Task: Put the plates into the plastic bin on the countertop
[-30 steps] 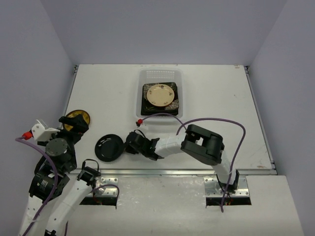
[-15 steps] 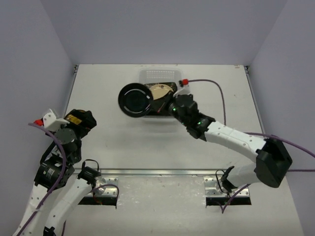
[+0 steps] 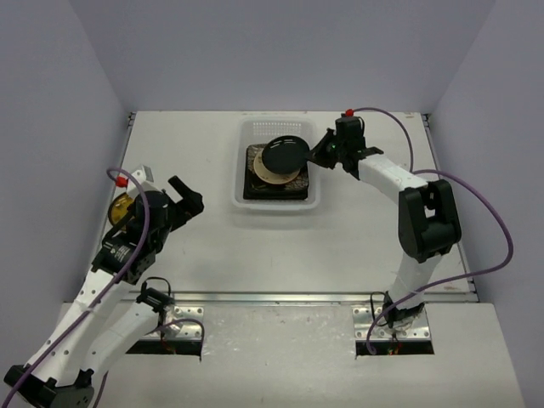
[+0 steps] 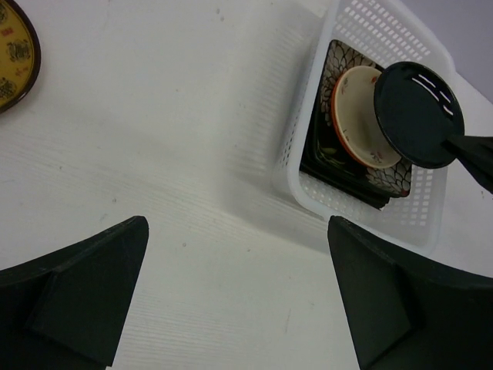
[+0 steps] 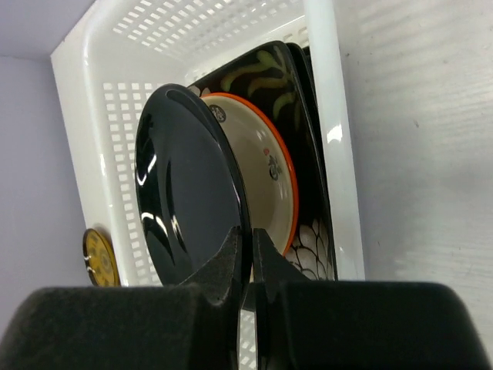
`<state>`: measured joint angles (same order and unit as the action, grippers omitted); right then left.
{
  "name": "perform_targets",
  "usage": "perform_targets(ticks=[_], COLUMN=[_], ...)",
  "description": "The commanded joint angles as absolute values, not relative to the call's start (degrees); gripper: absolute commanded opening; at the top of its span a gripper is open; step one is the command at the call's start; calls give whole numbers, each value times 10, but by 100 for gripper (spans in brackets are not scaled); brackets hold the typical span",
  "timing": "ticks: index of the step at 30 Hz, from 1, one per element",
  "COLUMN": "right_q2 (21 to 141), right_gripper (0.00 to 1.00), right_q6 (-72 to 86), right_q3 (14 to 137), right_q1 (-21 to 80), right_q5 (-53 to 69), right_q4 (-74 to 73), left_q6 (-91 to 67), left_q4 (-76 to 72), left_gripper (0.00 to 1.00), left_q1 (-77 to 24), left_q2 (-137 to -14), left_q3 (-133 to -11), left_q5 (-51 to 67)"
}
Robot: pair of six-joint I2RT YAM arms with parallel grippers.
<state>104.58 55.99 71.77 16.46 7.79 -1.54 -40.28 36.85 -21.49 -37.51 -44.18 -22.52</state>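
Note:
The plastic bin [image 3: 240, 182] [image 4: 308, 146] [image 5: 333, 116] stands at the back middle of the countertop [image 3: 357, 229]. In it lie square dark flowered plates [image 3: 258, 189] [image 5: 310, 223] with a beige round plate [image 3: 270, 177] [image 4: 354, 108] [image 5: 268, 173] on top. My right gripper [image 3: 319, 155] [image 5: 252, 235] is shut on the rim of a black round plate [image 3: 284, 153] [image 4: 416, 112] [image 5: 185, 200], held tilted over the beige one. A patterned yellow plate [image 3: 121, 206] [image 4: 11, 54] lies at the left, partly under my left arm. My left gripper [image 3: 185, 197] [image 4: 237, 223] is open above bare countertop.
The walls stand close along the left, back and right edges of the countertop. A metal rail [image 3: 289, 297] runs along the front edge. Purple cables [image 3: 476, 204] loop from the right arm.
My right arm has carried the black plate from the near-left countertop to over the bin. My left gripper has swung right, off the yellow plate, still open.

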Motion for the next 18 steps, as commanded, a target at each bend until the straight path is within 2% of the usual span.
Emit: perform_targets(ticks=[1, 3, 4, 5, 7, 8, 9, 15, 18], right_q2=[1078, 1108, 1116, 1119, 1121, 1113, 1105, 1039, 996], right_gripper=[7, 12, 18, 29, 65, 92, 99, 99, 99], right_q6=[527, 520, 518, 516, 511, 502, 493, 393, 340], right_q3=[807, 831, 840, 844, 844, 842, 837, 825, 817], right_q1=[165, 165, 166, 167, 167, 168, 169, 170, 171], right_q5=[128, 130, 135, 139, 144, 134, 127, 65, 29], right_q4=[-49, -66, -70, -72, -74, -83, -88, -144, -193], left_q6=[-453, -466, -470, -474, -487, -496, -500, -511, -525], left_q4=[397, 419, 425, 431, 446, 455, 462, 459, 460], left_gripper=[100, 100, 100, 100, 100, 100, 100, 100, 100], left_q1=[-220, -220, -220, -220, -220, -220, -219, -172, -75], left_q2=[-405, -425, -432, -437, -447, -451, -455, -501, -545], left_q3=[-471, -483, -488, -492, -498, -500, -501, -520, -522], left_q5=[-234, -245, -248, -253, -269, -281, -294, -299, -268])
